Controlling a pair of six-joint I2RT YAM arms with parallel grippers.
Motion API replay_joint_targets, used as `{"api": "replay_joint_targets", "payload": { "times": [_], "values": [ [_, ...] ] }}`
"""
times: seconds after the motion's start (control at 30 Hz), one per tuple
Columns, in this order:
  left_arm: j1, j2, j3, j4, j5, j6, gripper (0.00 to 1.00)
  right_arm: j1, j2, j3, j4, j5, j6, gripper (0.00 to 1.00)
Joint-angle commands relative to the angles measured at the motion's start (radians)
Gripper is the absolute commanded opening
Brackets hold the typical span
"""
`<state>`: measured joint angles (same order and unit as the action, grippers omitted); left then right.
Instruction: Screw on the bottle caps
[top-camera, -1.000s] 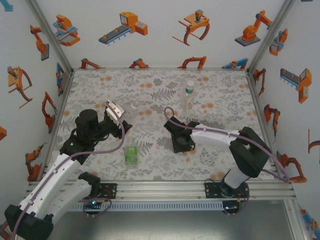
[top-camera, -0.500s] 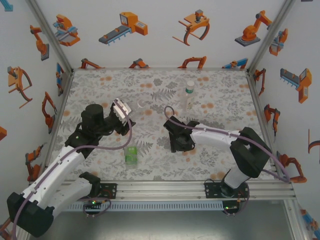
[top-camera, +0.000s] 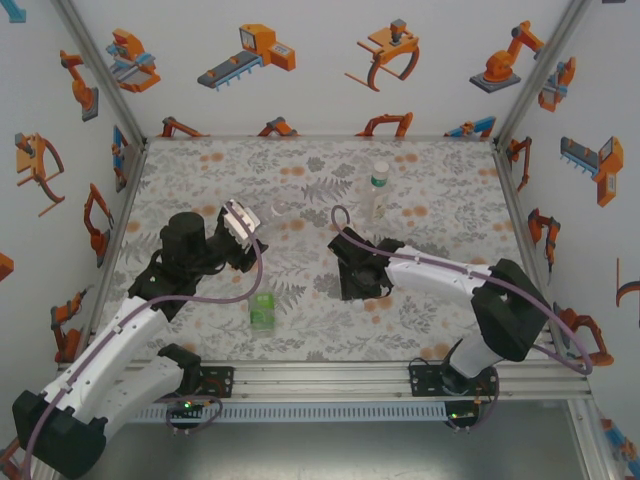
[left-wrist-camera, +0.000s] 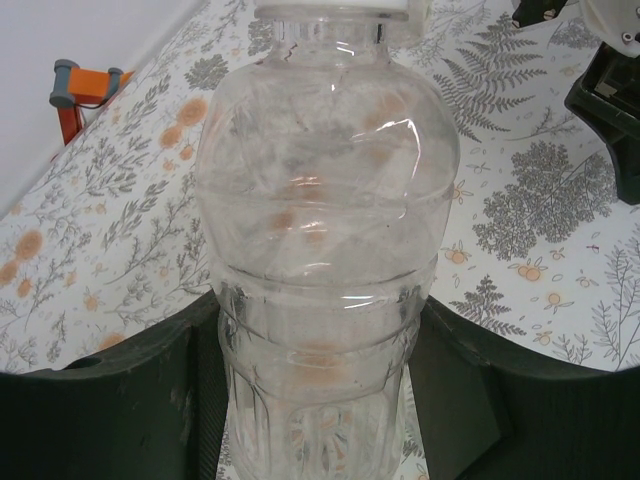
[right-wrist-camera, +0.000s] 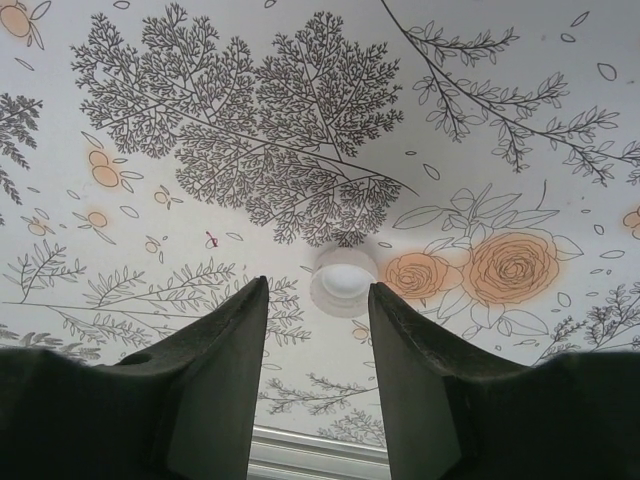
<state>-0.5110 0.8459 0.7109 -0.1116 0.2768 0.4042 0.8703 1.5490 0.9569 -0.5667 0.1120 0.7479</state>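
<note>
My left gripper (left-wrist-camera: 320, 400) is shut on the lower body of a clear bottle (left-wrist-camera: 325, 200); a white rim shows at its neck on the top edge of the left wrist view. From above, this gripper (top-camera: 243, 224) holds the bottle (top-camera: 268, 214) over the mat's left half. My right gripper (right-wrist-camera: 318, 290) points down at the mat, open, with a pale round bottle cap (right-wrist-camera: 343, 281) lying just past its fingertips, closer to the right finger and not gripped. From above, that gripper (top-camera: 356, 283) sits mid-mat. A short green bottle (top-camera: 262, 311) and a tall bottle with a green neck band (top-camera: 378, 190) stand free.
The flower-printed mat (top-camera: 440, 320) covers the table inside white walls with an aluminium frame (top-camera: 330, 380) along the near edge. The right arm's black wrist (left-wrist-camera: 612, 110) shows just past the held bottle. The green bottle stands between the two arms.
The left arm has kept the clear bottle in about the same place. The right gripper's jaws have parted somewhat and it has stayed over the cap.
</note>
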Motion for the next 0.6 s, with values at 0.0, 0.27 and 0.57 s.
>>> {"api": "replay_joint_targets", "payload": {
  "times": [0.0, 0.27, 0.57],
  "values": [
    [-0.004, -0.014, 0.001, 0.022, 0.007, -0.011, 0.0, 0.007, 0.008, -0.015, 0.005, -0.012, 0.029, 0.44],
    [-0.003, -0.014, 0.002, 0.021, 0.014, -0.016, 0.0, 0.006, 0.014, -0.026, -0.014, -0.001, 0.031, 0.46],
    [-0.004, -0.013, 0.004, 0.023, 0.015, -0.018, 0.0, 0.009, 0.026, -0.027, -0.015, -0.003, 0.034, 0.46]
  ]
}}
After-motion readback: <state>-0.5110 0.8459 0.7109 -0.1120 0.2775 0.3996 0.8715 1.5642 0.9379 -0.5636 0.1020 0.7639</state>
